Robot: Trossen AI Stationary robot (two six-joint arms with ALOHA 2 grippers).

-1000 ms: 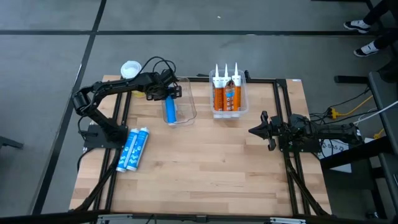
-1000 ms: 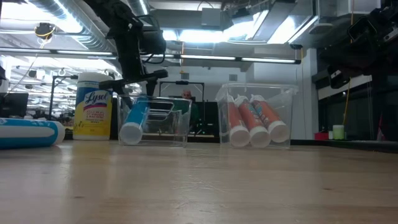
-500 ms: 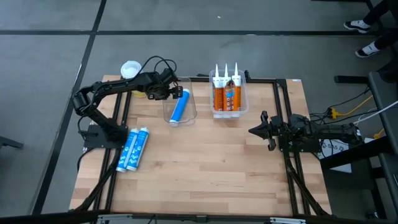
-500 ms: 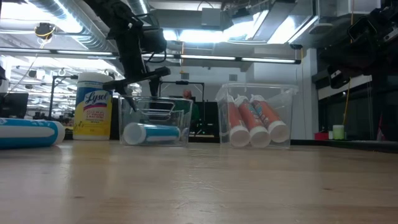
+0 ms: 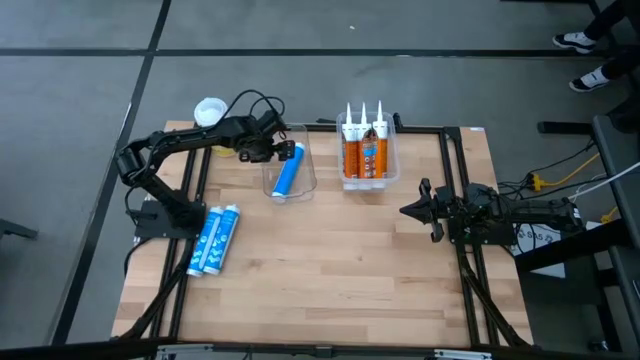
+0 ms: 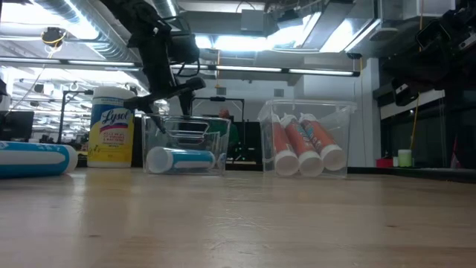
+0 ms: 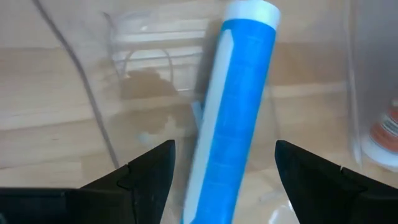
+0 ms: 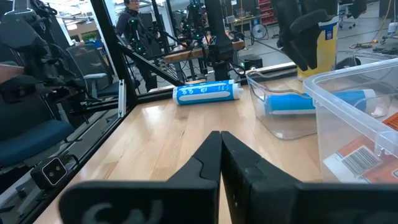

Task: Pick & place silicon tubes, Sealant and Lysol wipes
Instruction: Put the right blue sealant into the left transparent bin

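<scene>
When viewed from above, the left gripper (image 5: pixel 268 147) sits over the far left corner of the clear bin (image 5: pixel 303 183), jaws spread and holding nothing. One blue tube (image 5: pixel 287 169) lies flat inside that bin. Two more blue tubes (image 5: pixel 214 239) lie side by side on the table (image 5: pixel 330 270) near the left edge. The Lysol wipes (image 5: pixel 209 111) stand at the far left corner. A second clear bin (image 5: pixel 392 172) holds three orange tubes (image 5: pixel 364 147). The right gripper (image 5: pixel 414 211) waits at the right edge.

At table level, the left gripper (image 6: pixel 175 89) hangs above the bin (image 6: pixel 221 132), clear of the tube (image 6: pixel 180 159).

Through the left wrist camera, both fingers (image 7: pixel 146 169) stand wide apart on either side of the tube (image 7: pixel 237 112), touching nothing.

Through the right wrist camera, the right fingers (image 8: pixel 231 163) are pressed together, empty.
</scene>
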